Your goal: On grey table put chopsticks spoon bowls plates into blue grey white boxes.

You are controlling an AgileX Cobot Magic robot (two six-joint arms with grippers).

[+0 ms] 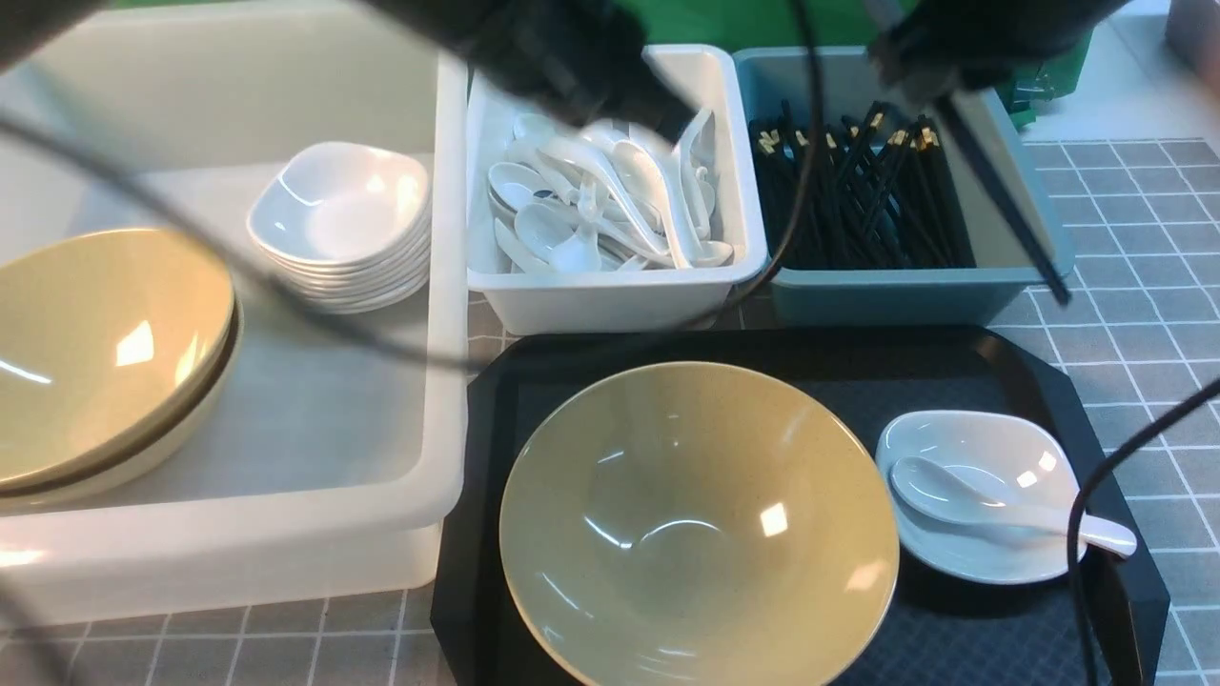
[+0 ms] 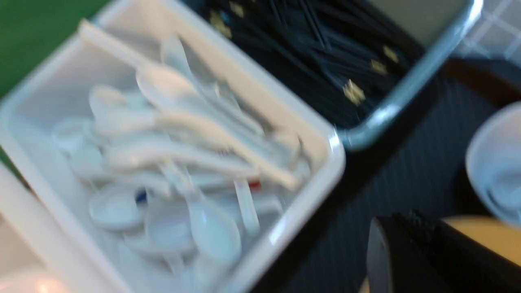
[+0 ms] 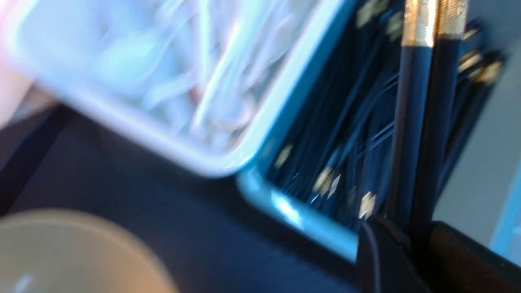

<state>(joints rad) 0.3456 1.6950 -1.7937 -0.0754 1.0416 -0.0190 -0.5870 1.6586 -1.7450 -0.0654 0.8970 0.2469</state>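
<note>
My right gripper (image 1: 915,81) (image 3: 419,236) is shut on a pair of black chopsticks (image 1: 1001,200) (image 3: 423,122). They hang slanted above the blue-grey box (image 1: 905,295), which holds several more chopsticks. My left gripper (image 1: 610,86) (image 2: 407,228) is shut and empty, hovering over the small white box (image 1: 610,300) full of spoons. On the black tray (image 1: 953,362) stand a tan bowl (image 1: 696,514) and a white plate (image 1: 953,429) with a spoon (image 1: 963,495) lying in it. The large translucent box (image 1: 286,534) holds stacked bowls (image 1: 95,343) and stacked plates (image 1: 343,205).
The grey table (image 1: 1144,210) shows to the right of the blue-grey box and tray. Black cables (image 1: 1087,495) cross the front view over the tray's right side and over the large box. The two smaller boxes stand side by side behind the tray.
</note>
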